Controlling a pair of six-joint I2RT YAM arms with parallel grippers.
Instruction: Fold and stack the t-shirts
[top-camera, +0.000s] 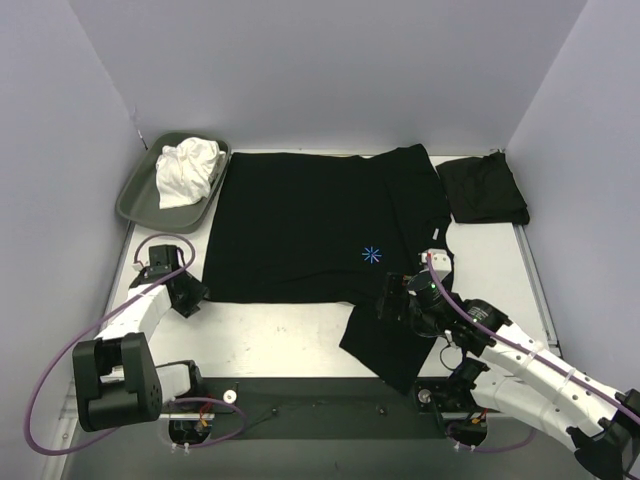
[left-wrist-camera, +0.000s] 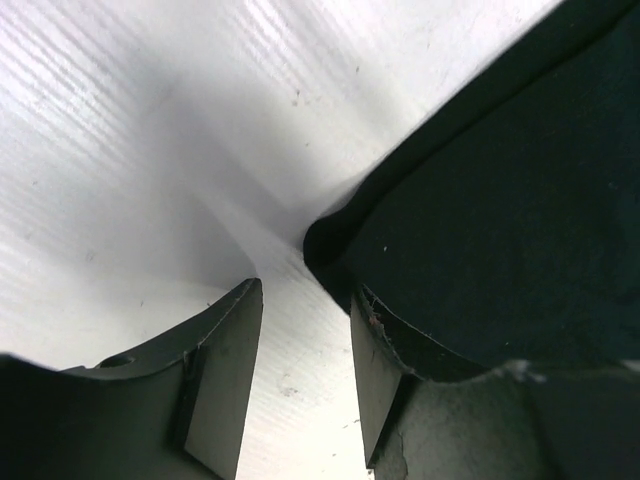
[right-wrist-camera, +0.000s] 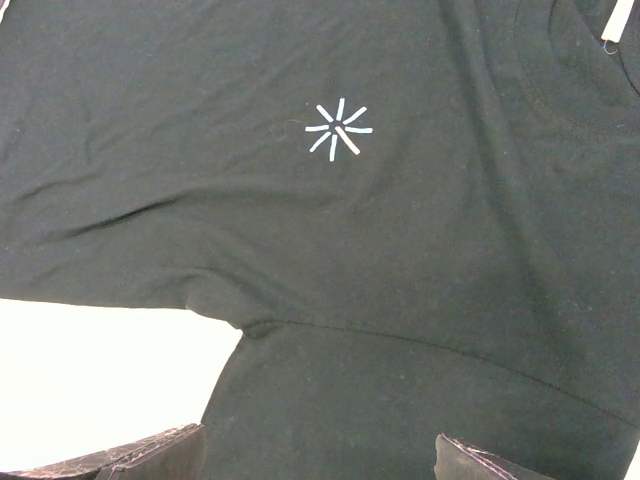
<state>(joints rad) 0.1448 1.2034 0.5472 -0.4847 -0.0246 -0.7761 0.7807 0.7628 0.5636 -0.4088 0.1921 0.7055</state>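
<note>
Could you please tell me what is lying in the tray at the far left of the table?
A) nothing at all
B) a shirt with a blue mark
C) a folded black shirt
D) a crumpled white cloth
D: a crumpled white cloth fills the tray, while the folded black shirt lies far off to the right.

**A robot test cell in a lab**

We take this for a lab bench rather than a home or shop. Plain pale walls (top-camera: 320, 70) box in a white table (top-camera: 290, 340) on three sides. A left arm (top-camera: 140, 320) and a right arm (top-camera: 530, 365) are bolted to a dark rail (top-camera: 320, 395) at its near edge, trailing purple cables (top-camera: 165, 238). The props are sparse: a spread black t-shirt (top-camera: 290, 230), a folded t-shirt (top-camera: 483, 190) and a grey-green tray (top-camera: 135, 195) holding a white cloth (top-camera: 187, 168).
</note>
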